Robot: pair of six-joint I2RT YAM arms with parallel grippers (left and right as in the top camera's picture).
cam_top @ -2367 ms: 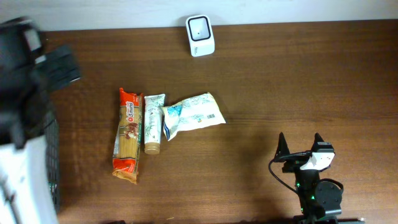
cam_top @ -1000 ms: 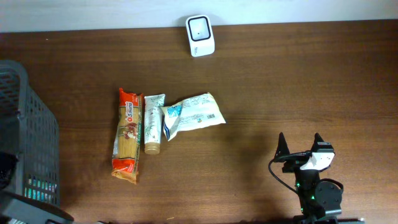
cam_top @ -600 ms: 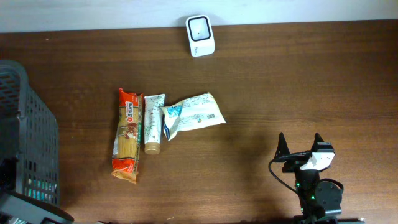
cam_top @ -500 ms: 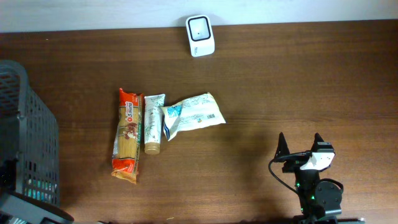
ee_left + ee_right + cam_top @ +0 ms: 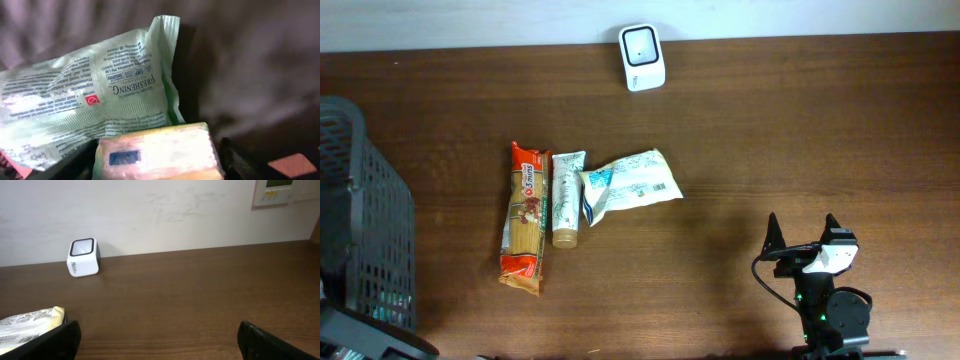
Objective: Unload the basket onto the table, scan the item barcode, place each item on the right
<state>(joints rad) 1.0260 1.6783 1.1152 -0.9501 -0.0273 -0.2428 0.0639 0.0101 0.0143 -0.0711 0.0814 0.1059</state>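
Straddling a pale yellow rectangular pack (image 5: 155,145) against a light green plastic bag (image 5: 85,95), seemingly inside the dark mesh basket (image 5: 365,180), the left gripper (image 5: 157,165) is closing, its grip impossible to tell, presumably for carrying the pack to the white boxy scanner (image 5: 642,43), while the right gripper (image 5: 802,228) is being held fully open, empty.

Black right claw (image 5: 802,228), white housing (image 5: 837,256)
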